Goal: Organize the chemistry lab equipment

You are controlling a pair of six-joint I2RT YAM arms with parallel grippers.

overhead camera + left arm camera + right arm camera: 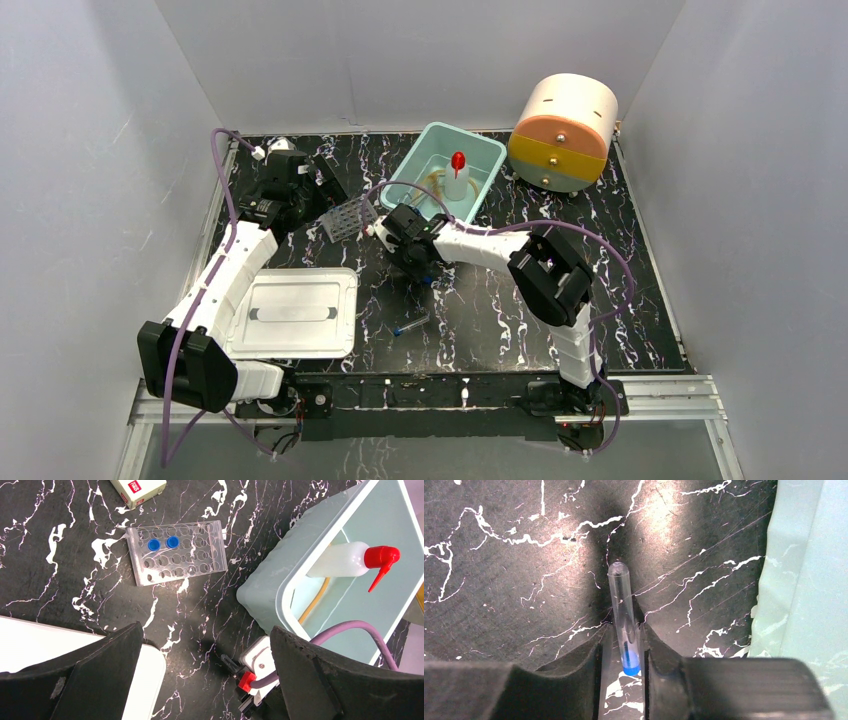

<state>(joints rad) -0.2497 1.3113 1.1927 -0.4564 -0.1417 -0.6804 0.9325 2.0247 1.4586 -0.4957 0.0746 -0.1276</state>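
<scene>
Black, white-veined tabletop (480, 320) is being shared by two arms. A thin, clear, blue-capped plastic tube (624, 605) is lying between the narrowed jaws of the right gripper (623, 636), near the clear grey tube rack (175, 552) and the pale green plastic bin (490, 150). The left gripper (207, 630) is being shown wide open, empty. Racking appears to be the step in hand; next, the tube likely needs gripping and aligning upright over a free hole. Four tubes are being counted: two racked, one between the right jaws, one lying loose. One red-nozzled wash bottle (350, 560) is being stored in the bin.
</scene>
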